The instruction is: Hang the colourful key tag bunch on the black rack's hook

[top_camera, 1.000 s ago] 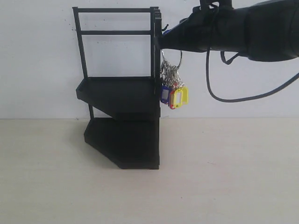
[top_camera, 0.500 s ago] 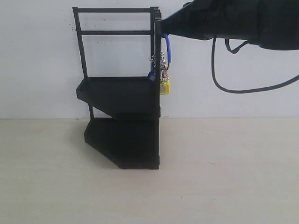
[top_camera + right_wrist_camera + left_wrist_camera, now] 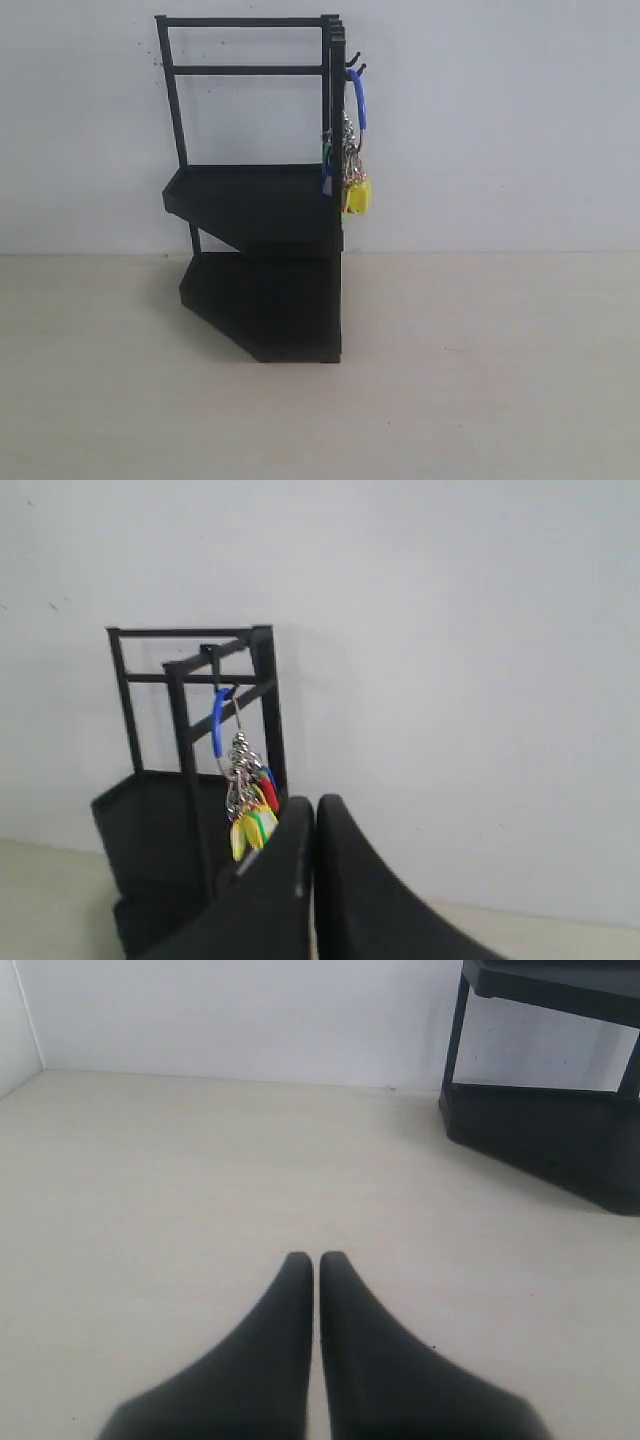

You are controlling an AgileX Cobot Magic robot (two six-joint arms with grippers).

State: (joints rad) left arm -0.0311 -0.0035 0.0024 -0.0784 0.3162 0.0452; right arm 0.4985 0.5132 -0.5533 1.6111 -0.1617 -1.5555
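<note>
The colourful key tag bunch (image 3: pixel 352 165) hangs by its blue-sleeved ring from a small side hook at the top right of the black rack (image 3: pixel 260 200). In the right wrist view the key tag bunch (image 3: pixel 245 790) dangles from the black rack's (image 3: pixel 150 810) hook, yellow, green and red tags showing. My right gripper (image 3: pixel 313 805) is shut and empty, drawn back from the bunch. My left gripper (image 3: pixel 316 1260) is shut, empty, low over the table, with the black rack's (image 3: pixel 550 1110) base far off. Neither arm shows in the exterior view.
A white wall (image 3: pixel 500 120) stands right behind the rack. The pale wooden table (image 3: pixel 450 380) stretches in front of and to both sides of the rack's base.
The right arm has let go of the ring and pulled out of the exterior view to the upper right. The bunch now hangs on the hook by itself.
</note>
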